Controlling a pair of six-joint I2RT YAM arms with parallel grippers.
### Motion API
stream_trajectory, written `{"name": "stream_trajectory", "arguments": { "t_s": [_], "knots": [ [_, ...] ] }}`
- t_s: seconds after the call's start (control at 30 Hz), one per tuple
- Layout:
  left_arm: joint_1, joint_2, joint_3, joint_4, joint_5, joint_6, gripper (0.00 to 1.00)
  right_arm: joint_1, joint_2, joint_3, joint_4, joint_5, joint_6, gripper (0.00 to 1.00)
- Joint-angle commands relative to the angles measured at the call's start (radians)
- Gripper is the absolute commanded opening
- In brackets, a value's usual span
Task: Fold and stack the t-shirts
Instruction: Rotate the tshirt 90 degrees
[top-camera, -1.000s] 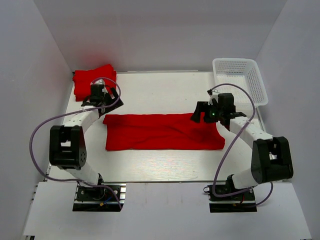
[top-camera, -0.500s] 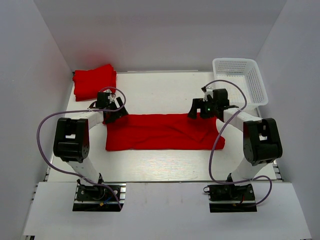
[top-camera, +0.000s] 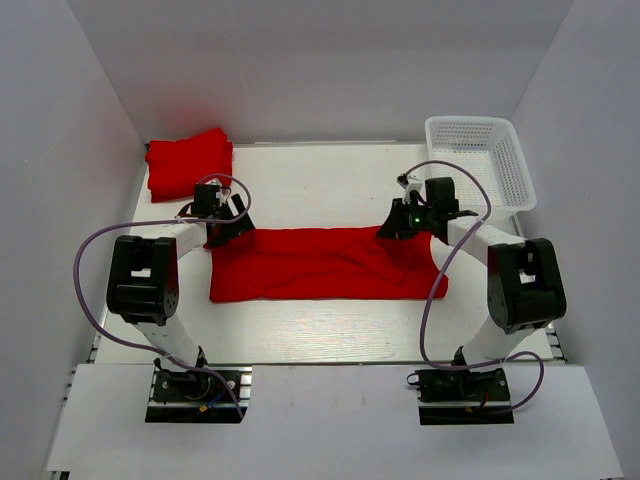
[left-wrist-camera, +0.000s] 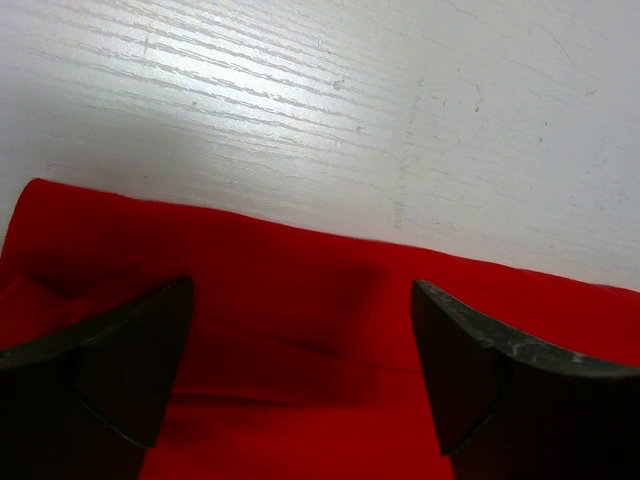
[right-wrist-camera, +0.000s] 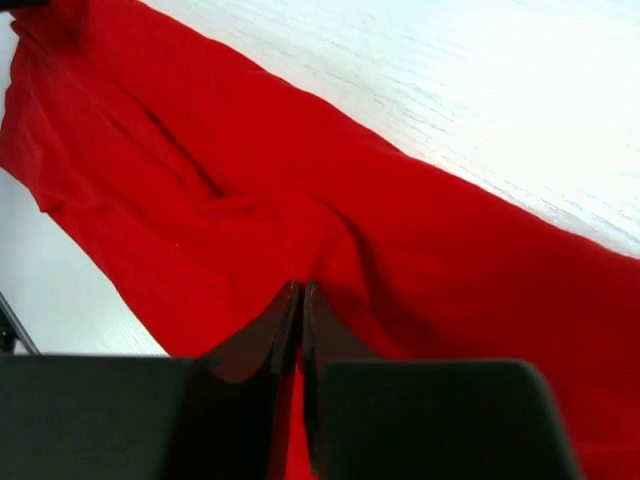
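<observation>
- top external: spread t-shirt (top-camera: 325, 263), red, lying flat as a long band across the middle of the table (top-camera: 320, 180); folded stack (top-camera: 188, 160) of like red shirts at the far left corner; white mesh basket (top-camera: 480, 150) at far right; left gripper (top-camera: 228, 226) at the band's far left corner, right gripper (top-camera: 393, 228) on its far edge toward the right
- left wrist: left gripper (left-wrist-camera: 300, 300) jaws wide apart, holding nothing, fingers set down over the cloth just inside the far hem; bare table beyond
- right wrist: right gripper (right-wrist-camera: 301, 288) fingers drawn almost together, a small ridge of the spread t-shirt nipped at their tips
- risk, judged: only one side is gripped; a lift now would raise the far edge lopsided and skew the fold; so thin a pinch of soft cloth may take the top layer alone, or slip free
</observation>
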Motion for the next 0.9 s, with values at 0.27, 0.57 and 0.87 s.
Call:
{"name": "stream_trajectory", "arguments": {
  "t_s": [0.27,0.57,0.87],
  "knots": [
    [0.013,0.006,-0.001,-0.102,-0.077,0.005,1.00,0.003,-0.102,0.031,-0.047,0.021,0.033,0.00],
    [0.013,-0.004,-0.001,-0.102,-0.077,0.014,1.00,0.000,-0.031,0.124,-0.145,0.135,0.081,0.00],
    [0.013,0.015,0.020,-0.103,-0.087,0.033,1.00,0.001,0.150,0.264,-0.202,0.209,0.032,0.45]
  ]
}}
